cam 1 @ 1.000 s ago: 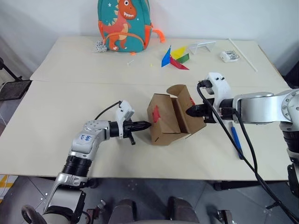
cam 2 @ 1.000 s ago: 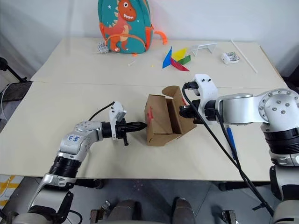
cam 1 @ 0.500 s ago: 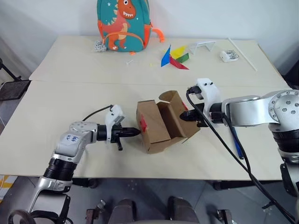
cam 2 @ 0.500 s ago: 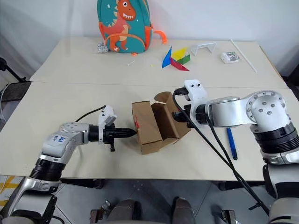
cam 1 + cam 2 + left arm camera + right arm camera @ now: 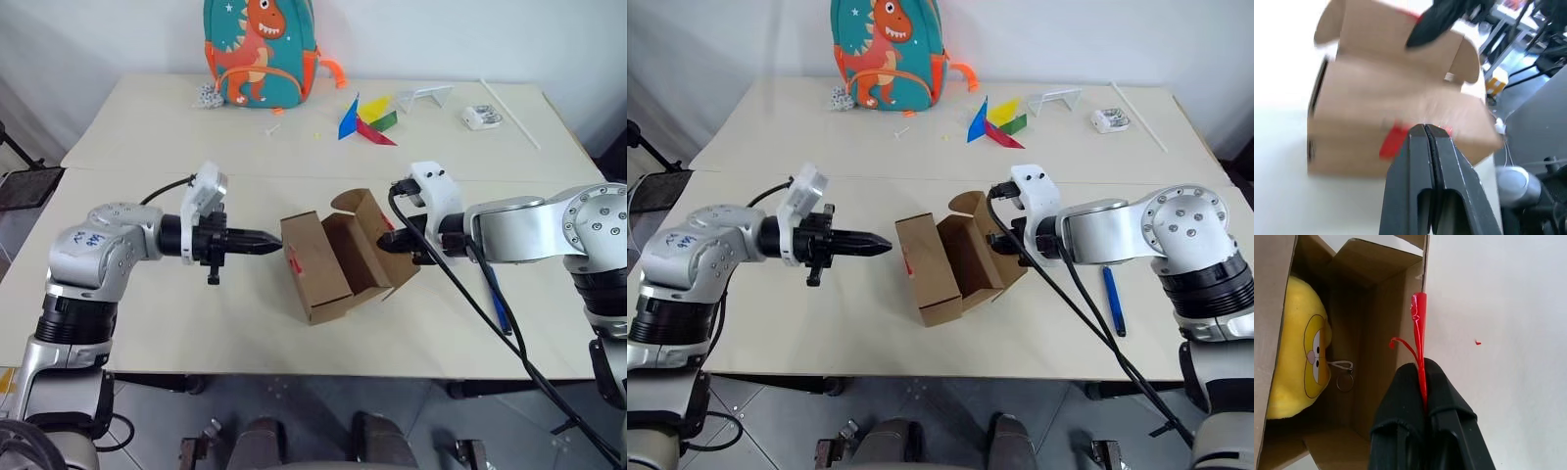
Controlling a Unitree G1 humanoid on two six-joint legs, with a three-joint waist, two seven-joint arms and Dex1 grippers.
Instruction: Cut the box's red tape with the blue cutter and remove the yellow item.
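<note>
The brown box (image 5: 333,262) lies on the table with its flaps open. A patch of red tape (image 5: 294,260) marks its left face, and the left wrist view shows that patch (image 5: 1391,142) too. My left gripper (image 5: 271,246) is shut and empty, held above the table just left of the box and pointing at it. My right gripper (image 5: 388,242) is shut on the box's right flap, clamping a red tape strip (image 5: 1419,323) at its edge. The yellow item (image 5: 1297,364) lies inside the box. On the table, to the near side of my right forearm, lies the blue cutter (image 5: 1111,301).
At the far edge stands a dinosaur backpack (image 5: 257,49). Right of it lie coloured paper triangles (image 5: 364,119), a white folded card (image 5: 423,96), a small white object (image 5: 480,117) and a thin white stick (image 5: 509,113). A seam crosses the table (image 5: 147,294) behind the box.
My left gripper has risen and drawn back to the left, away from the box's red-taped face. The right gripper has kept its hold on the flap.
</note>
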